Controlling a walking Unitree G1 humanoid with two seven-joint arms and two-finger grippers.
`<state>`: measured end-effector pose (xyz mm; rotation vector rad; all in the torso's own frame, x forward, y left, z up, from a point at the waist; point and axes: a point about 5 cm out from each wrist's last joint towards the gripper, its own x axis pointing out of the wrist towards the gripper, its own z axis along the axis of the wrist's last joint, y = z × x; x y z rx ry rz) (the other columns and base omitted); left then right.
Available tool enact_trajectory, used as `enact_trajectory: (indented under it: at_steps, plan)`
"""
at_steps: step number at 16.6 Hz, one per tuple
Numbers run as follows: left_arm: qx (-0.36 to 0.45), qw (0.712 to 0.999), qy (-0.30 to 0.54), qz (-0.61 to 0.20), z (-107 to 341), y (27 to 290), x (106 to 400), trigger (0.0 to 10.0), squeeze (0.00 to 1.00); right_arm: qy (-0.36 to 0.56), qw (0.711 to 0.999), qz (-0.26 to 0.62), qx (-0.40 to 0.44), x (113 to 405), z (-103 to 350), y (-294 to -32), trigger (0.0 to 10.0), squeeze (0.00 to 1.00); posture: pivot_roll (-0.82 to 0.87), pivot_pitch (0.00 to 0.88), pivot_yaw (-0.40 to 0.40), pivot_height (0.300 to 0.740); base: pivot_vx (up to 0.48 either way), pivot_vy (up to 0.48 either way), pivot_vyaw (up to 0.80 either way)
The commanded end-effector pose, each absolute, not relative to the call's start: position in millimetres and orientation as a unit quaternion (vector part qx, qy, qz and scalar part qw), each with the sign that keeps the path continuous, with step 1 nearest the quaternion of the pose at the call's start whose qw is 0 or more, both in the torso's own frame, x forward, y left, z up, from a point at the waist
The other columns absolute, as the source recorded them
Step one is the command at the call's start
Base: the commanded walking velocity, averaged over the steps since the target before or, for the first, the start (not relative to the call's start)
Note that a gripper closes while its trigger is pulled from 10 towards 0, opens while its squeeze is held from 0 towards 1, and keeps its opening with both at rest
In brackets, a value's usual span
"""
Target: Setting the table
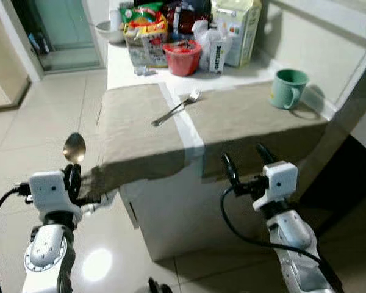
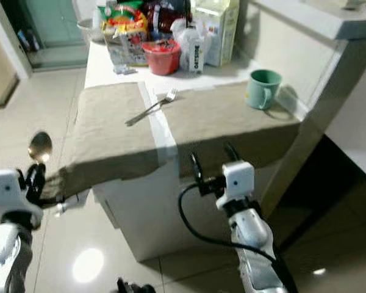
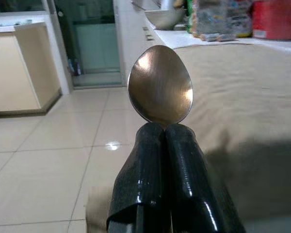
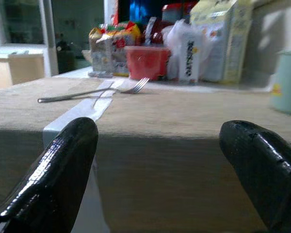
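My left gripper (image 1: 74, 171) is shut on a metal spoon (image 1: 74, 148), bowl pointing up, held off the table's near left corner; the spoon's bowl (image 3: 160, 84) stands above the closed fingers (image 3: 182, 160). A fork (image 1: 176, 107) lies slantwise across two beige placemats (image 1: 137, 131) on the white table (image 1: 189, 131). A green mug (image 1: 288, 88) stands on the right placemat's far corner. My right gripper (image 1: 249, 160) is open with nothing in it, just short of the table's front edge; the fork lies ahead and to the left of its fingers (image 4: 63, 160).
Snack bags (image 1: 145, 32), a red tub (image 1: 182, 57), a white bag (image 1: 212, 46), a carton (image 1: 237, 27) and a metal bowl (image 1: 110, 30) crowd the table's far end. A grey counter (image 1: 348, 67) rises on the right. Tiled floor (image 1: 46, 116) opens to the left toward a doorway (image 1: 64, 30).
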<state>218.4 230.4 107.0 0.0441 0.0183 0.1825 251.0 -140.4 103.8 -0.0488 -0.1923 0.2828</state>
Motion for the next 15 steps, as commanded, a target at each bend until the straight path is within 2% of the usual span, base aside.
enact_trajectory:
  at_steps: [1, 4, 8, 9, 10, 12, 13, 15]
  plan:
    - [0.011, 0.997, -0.002, 0.08, 114, 223, 217, 0.0, 0.0, -0.095, 0.987, 0.128, -0.028, 251, 100, -146, 10.0, 0.0, -0.11, 0.0, 0.085, 0.74, 0.0, 0.0, 0.0]
    - [-0.038, 0.997, 0.015, 0.063, 106, 207, 222, 0.0, 0.0, -0.098, 0.986, 0.133, -0.037, 256, 94, -144, 10.0, 0.0, -0.11, 0.0, 0.076, 0.74, 0.0, 0.0, 0.0]
    - [-0.071, 0.995, 0.027, 0.065, 103, 199, 225, 0.0, 0.0, -0.103, 0.982, 0.154, -0.039, 261, 97, -142, 10.0, 0.0, -0.11, 0.0, 0.052, 0.74, 0.0, 0.0, 0.0]
    - [-0.069, 0.995, 0.026, 0.071, 101, 197, 223, 0.0, 0.3, -0.104, 0.982, 0.153, -0.038, 261, 97, -143, 10.0, 0.0, -0.11, 0.0, 0.047, 0.74, 0.0, 0.0, 0.0]
    - [-0.07, 0.994, 0.024, 0.085, 99, 197, 221, 0.0, 0.42, -0.104, 0.983, 0.15, -0.035, 262, 96, -145, 10.0, 0.0, -0.11, 0.0, 0.034, 0.74, 0.0, 0.0, 0.0]
    - [-0.054, 0.995, 0.024, 0.085, 93, 199, 219, 0.0, 0.38, -0.105, 0.983, 0.146, -0.03, 265, 95, -145, 10.0, 0.0, -0.11, 0.0, 0.03, 0.74, 0.0, 0.0, 0.0]
    - [-0.062, 0.994, 0.03, 0.089, 89, 200, 218, 0.0, 0.0, -0.109, 0.982, 0.149, -0.031, 267, 97, -144, 10.0, 0.0, -0.11, 0.0, 0.031, 0.74, 0.0, 0.0, 0.0]
    - [-0.068, 0.994, 0.028, 0.086, 92, 200, 222, 0.0, 0.0, -0.112, 0.982, 0.147, -0.03, 269, 99, -144, 10.0, 0.0, -0.11, 0.0, 0.041, 0.74, 0.0, 0.0, 0.0]
